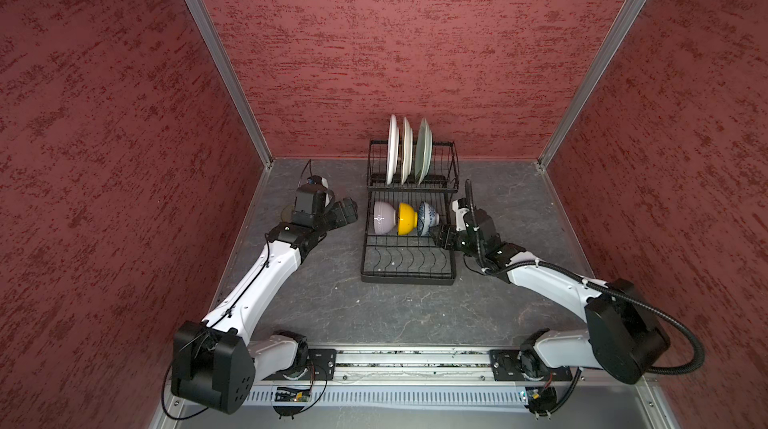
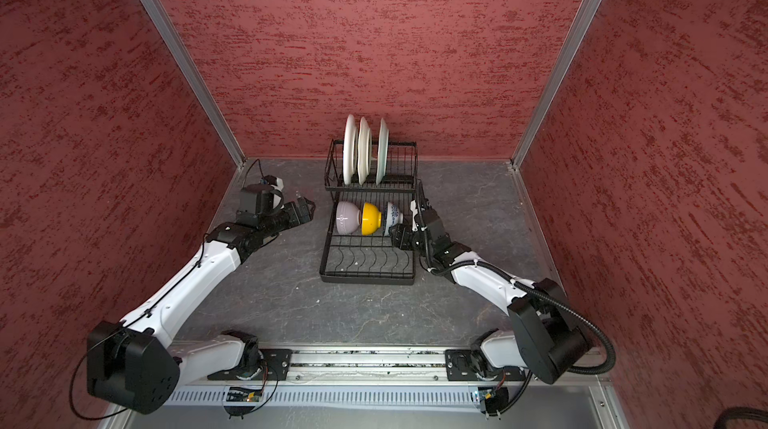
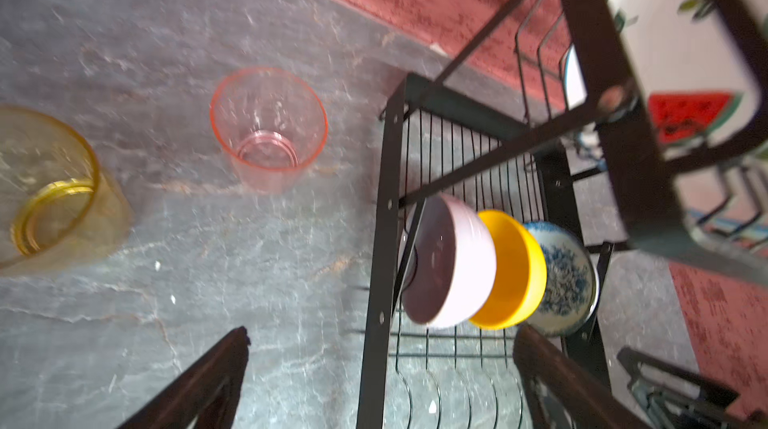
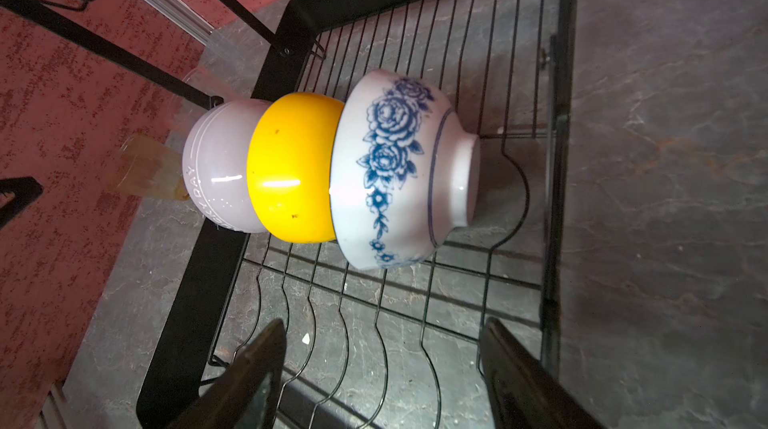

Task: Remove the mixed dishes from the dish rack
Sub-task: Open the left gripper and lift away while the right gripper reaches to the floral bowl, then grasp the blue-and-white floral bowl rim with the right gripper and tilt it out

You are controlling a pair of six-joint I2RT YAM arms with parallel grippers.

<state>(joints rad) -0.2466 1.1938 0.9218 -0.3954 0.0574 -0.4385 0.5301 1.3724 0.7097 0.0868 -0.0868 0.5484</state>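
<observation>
Three bowls: a glossy lilac bowl (image 4: pixel 216 169), a glossy yellow bowl (image 4: pixel 291 169) and a white bowl with blue flower print (image 4: pixel 395 169) sat on edge. They were nested in a row on the lower tier of the black wire dish rack (image 1: pixel 409 278), ahead of both pairs of fingers.
Right gripper (image 4: pixel 384 325): fingers spread with nothing between them, tips over the tier's wavy wires.
Nearest to right fingers: the foot of the white bowl with blue flower print, with a clear gap and no contact.
Left gripper (image 3: pixel 382 335): fingers spread wide, nothing held. The rack's side rail ran between the two tips, one tip over the table and the other over the lower tier.
Nearest to left fingers: the glossy lilac bowl, ahead of the tip over the rack and not touching.
Tumblers: a pink clear tumbler (image 3: pixel 270 128) and an amber clear tumbler (image 3: pixel 50 186) stood upright, mouths up, on the grey stone-look tabletop (image 1: pixel 332 302). Both were outside the rack, beyond the left fingertip over the table, and apart from each other.
Plates: two white round plates (image 1: pixel 392 148) and a pale green plate (image 1: pixel 423 148) stood on edge in the raised back tier, beyond both grippers' fingers.
</observation>
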